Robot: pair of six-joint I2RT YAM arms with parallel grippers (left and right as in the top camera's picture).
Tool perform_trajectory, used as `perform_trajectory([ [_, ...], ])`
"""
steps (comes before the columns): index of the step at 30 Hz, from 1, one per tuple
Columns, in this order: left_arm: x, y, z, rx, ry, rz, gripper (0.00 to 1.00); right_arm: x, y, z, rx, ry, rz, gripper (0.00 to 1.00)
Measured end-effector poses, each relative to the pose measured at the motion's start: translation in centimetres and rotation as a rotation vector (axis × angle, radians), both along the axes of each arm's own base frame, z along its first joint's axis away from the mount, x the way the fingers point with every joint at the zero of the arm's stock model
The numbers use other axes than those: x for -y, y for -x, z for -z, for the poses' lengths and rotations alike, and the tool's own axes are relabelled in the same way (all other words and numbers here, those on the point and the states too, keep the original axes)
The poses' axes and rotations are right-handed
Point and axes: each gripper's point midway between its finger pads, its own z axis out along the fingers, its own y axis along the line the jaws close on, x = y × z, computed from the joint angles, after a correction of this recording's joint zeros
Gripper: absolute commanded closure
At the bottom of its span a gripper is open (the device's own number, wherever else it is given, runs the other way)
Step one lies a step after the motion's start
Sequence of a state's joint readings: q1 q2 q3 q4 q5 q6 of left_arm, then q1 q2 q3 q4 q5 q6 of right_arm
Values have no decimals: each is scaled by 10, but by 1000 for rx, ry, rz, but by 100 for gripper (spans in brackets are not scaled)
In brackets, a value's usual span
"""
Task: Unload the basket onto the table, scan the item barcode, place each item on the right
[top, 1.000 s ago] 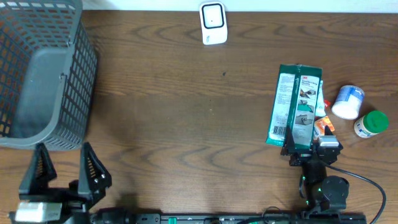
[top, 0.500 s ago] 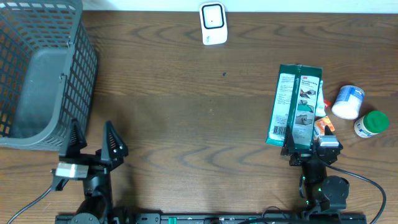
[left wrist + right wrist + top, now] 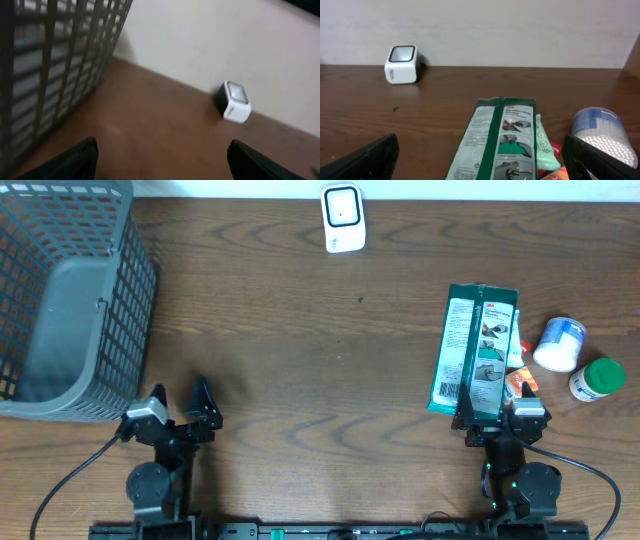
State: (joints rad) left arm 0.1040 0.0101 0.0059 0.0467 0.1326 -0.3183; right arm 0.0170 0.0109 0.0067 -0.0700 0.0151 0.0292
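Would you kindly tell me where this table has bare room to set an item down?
The broad middle of the table is bare, bordered by the basket on the left, the scanner at the far edge and the green package on the right. The right end is crowded: package, white tub and green-lidded bottle cluster by the right claw.

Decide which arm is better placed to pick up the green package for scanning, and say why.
Right. Its open pincer sits at the near end of the green package. The left pincer, also open, is beside the basket, far from it.
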Motion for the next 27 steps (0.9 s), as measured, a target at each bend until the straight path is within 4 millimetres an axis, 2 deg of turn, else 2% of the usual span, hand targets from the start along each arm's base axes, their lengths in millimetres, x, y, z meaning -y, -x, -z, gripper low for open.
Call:
perform_trajectory([
  [2,2,0,8,-33,-12,8,16,0,0,0,0,0,0,1],
  [8,19,0,10,-38,-137,86,16,0,0,0,0,0,0,1],
  [16,19,1,11,-46,-311,96,16,0,0,0,0,0,0,1],
  [27,19,1,11,-45,-372,100,16,0,0,0,0,0,0,1],
])
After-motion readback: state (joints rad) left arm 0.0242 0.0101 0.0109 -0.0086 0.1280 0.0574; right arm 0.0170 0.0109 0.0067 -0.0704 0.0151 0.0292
